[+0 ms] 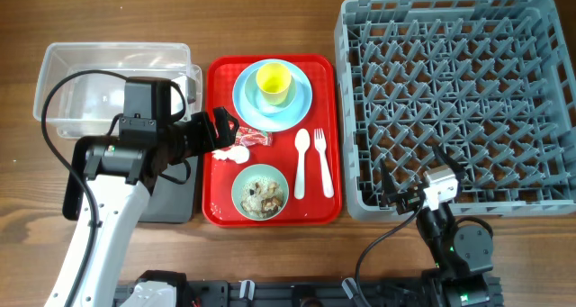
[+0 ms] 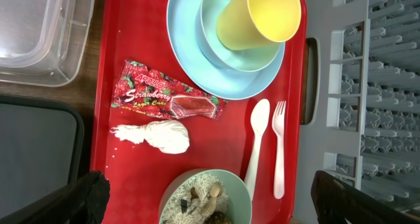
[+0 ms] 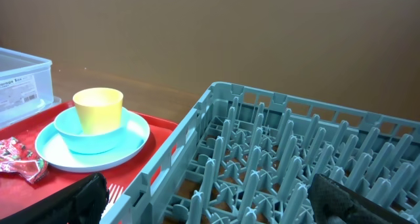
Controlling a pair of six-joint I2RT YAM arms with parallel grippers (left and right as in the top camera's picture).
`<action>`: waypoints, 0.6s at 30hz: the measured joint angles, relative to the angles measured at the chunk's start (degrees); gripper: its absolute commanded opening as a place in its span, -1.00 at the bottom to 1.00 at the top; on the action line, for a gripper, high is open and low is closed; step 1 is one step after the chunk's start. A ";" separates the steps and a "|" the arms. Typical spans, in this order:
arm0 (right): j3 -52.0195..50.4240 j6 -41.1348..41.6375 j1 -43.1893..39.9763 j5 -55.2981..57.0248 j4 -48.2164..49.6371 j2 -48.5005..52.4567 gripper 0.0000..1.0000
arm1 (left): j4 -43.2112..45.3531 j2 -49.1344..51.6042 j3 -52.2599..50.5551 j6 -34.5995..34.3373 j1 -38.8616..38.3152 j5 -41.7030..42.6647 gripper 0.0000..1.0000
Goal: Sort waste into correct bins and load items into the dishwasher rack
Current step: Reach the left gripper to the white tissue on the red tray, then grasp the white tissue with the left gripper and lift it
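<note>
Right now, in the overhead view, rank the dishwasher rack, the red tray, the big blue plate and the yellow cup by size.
1. dishwasher rack
2. red tray
3. big blue plate
4. yellow cup
The gaps are plain; no two look alike.

Reaches up from the lower left edge of the overhead frame with the white left arm (image 1: 97, 219), bends right at a black wrist, ends left of centre in the left gripper (image 1: 223, 134). Holds its jaws spread wide, gripping nothing, with dark fingertips (image 2: 82, 199) in both bottom corners of the left wrist view. Sits folded low at lower right with the right arm (image 1: 461, 246), points the right gripper (image 1: 416, 172) up-frame. Spreads those jaws wide too, empty.
</note>
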 measured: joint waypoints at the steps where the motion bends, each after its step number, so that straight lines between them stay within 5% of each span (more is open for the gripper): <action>1: 0.00 0.00 0.00 0.00 0.00 0.00 1.00 | 0.02 0.00 0.00 -0.02 0.00 0.00 1.00; 13: 0.00 0.00 0.02 0.00 0.00 0.00 0.99 | 0.04 0.00 0.00 -0.24 0.00 0.20 0.98; 17: 0.00 0.00 0.00 0.00 0.00 0.00 0.99 | -2.05 0.00 0.00 -2.25 0.00 0.31 0.76; 18: 0.00 0.00 0.00 0.00 0.00 0.00 0.99 | -3.26 0.00 0.00 -3.13 0.00 0.24 0.47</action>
